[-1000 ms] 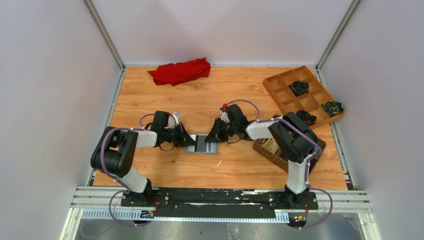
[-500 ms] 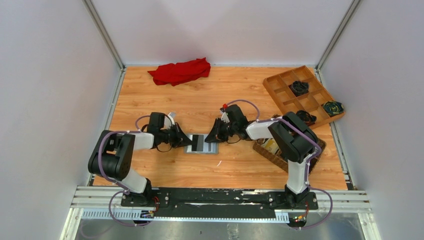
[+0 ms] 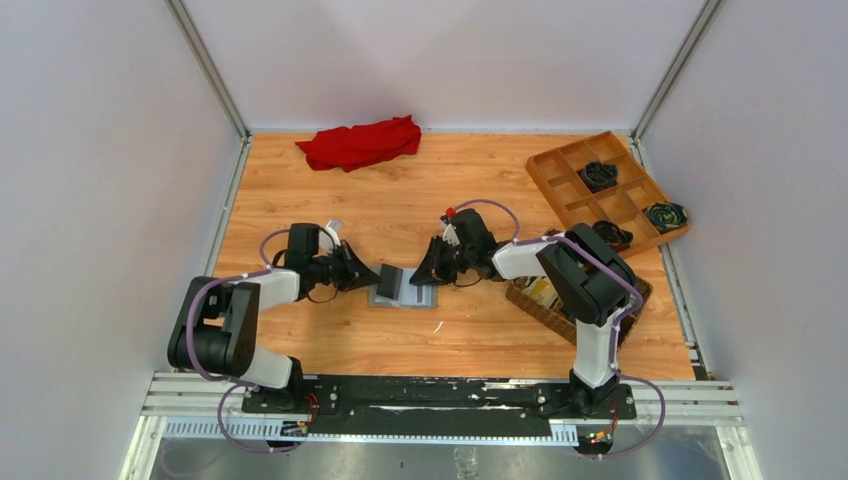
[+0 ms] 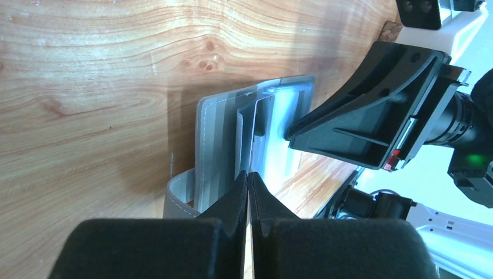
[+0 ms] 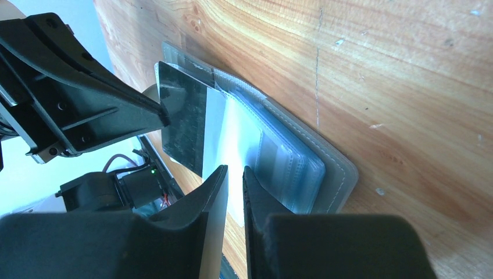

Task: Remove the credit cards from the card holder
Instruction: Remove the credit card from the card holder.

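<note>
The grey card holder (image 3: 404,299) lies open on the wooden table between my two arms. My left gripper (image 3: 370,278) is shut on one credit card (image 3: 389,283), which looks dark and stands tilted, partly out of the holder's left half. In the right wrist view the card (image 5: 183,125) is pinched at its edge by the left fingers (image 5: 110,116) over the holder (image 5: 328,174). My right gripper (image 3: 421,277) has its jaws nearly together, tips down on the holder's pale slotted right half (image 5: 290,165). The left wrist view shows the holder (image 4: 218,145) beyond my shut left gripper (image 4: 249,174).
A red cloth (image 3: 360,143) lies at the back left. A wooden divided tray (image 3: 575,195) with dark items sits at the back right. A brown woven basket (image 3: 540,305) stands beneath the right arm. White walls enclose the table.
My left gripper has drawn back to the left with the card, sliding it further out of the holder and tilting it up. The right gripper has stayed on the holder.
</note>
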Tool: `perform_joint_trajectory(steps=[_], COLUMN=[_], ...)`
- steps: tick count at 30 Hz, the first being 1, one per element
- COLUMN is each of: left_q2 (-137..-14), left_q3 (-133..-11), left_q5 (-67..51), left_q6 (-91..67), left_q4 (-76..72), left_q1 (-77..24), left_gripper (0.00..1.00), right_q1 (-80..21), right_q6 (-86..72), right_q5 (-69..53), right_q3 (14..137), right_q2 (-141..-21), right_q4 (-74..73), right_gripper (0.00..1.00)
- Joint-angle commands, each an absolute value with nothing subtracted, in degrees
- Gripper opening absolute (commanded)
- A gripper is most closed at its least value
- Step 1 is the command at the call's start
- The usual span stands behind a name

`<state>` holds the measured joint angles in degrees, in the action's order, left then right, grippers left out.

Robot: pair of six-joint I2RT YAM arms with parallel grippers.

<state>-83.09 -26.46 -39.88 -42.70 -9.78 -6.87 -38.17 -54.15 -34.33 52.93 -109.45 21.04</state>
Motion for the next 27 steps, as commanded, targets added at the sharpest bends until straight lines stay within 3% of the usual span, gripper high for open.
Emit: perform_joint_trajectory(steps=[1,8,11,23,25,27], left_q2=[-83.09,-85.87,-86.55,-88.43,-88.58,-88.75], left_q3=[-26.61,-27.52,-28.48,-29.53,-29.53,-29.53], left_q5=[-41.72,-42.93,-43.54,-44.26,-44.14,-43.97], left_q6=[-42.99,-42.71,-42.71,-42.47,-42.45,-42.45], left_q4=[-9.57,-9.44,-9.41,-9.48,-9.41,-9.47], left_q1=[-6.33,-7.19,-8.17,-9.58,-9.59,-9.66], left_gripper=[0.0,0.0,0.1,0.24,0.24,0.18], right_q1=[-37.41,-37.38,-37.37,-37.41,-37.4,-37.43], right_q6=[-52.2,-52.33,-52.38,-52.65,-52.72,-52.73], right_q5=[-32.43,-32.5,-32.5,-32.64,-32.77,-32.76], right_q3=[51.41,51.42,51.42,51.55,51.51,51.55], right_q2=[-111.12,-111.26,-111.42,-111.71,-111.71,-111.71], right_q4=[16.61,16.86,16.87,17.09,17.14,17.14], right_gripper=[0.2,0.2,0.2,0.2,0.2,0.2])
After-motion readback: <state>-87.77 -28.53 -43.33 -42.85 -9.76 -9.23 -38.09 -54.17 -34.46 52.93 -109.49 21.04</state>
